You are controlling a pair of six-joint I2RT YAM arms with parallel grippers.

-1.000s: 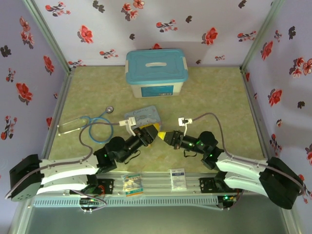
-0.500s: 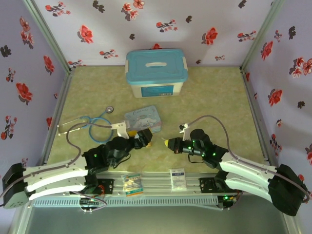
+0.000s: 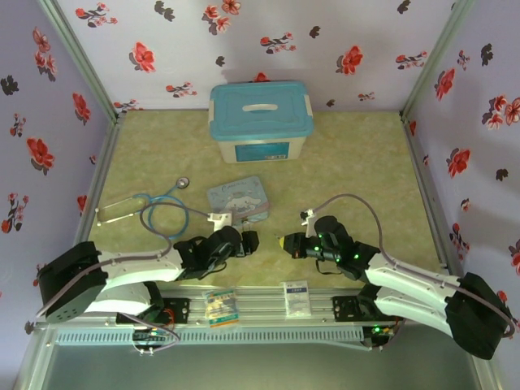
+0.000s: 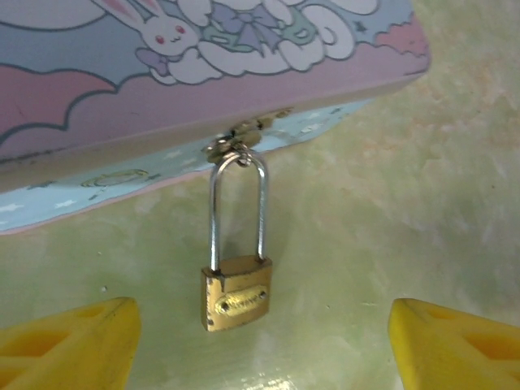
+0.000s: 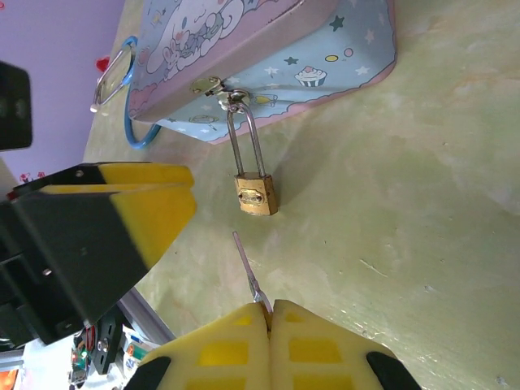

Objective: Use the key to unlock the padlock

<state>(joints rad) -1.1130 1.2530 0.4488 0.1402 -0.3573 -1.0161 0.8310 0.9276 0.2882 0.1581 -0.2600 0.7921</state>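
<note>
Spotted the padlock (image 4: 236, 301) lying flat on the green table (image 4: 390, 203), hooked by its shackle (image 4: 214, 211) through the latch (image 4: 237, 142) on the near edge of the cartoon tin (image 4: 122, 81). Noted both shackle legs seated in the brass body.

Logged the left gripper (image 3: 249, 241) as open, yellow fingers (image 4: 73, 341) spread wide to either side of the padlock. Placed the brass body between the two tips, about level with them and nearer the finger at the left of the wrist view. Touching neither.

Logged the right gripper (image 5: 269, 313) as pressed shut on the key (image 5: 246, 266), thin blade sticking out from between the pads. Found the blade tip aimed roughly toward the padlock body, near it but short of it, with bare table between. Could not make out the keyhole.

From overhead, saw both grippers low over the table in front of the tin, tips facing each other and a little apart. Could not pick out padlock or key from that height. Also noted a stethoscope (image 3: 154, 207) left of the tin and a blue-lidded box (image 3: 260, 114) behind it.
</note>
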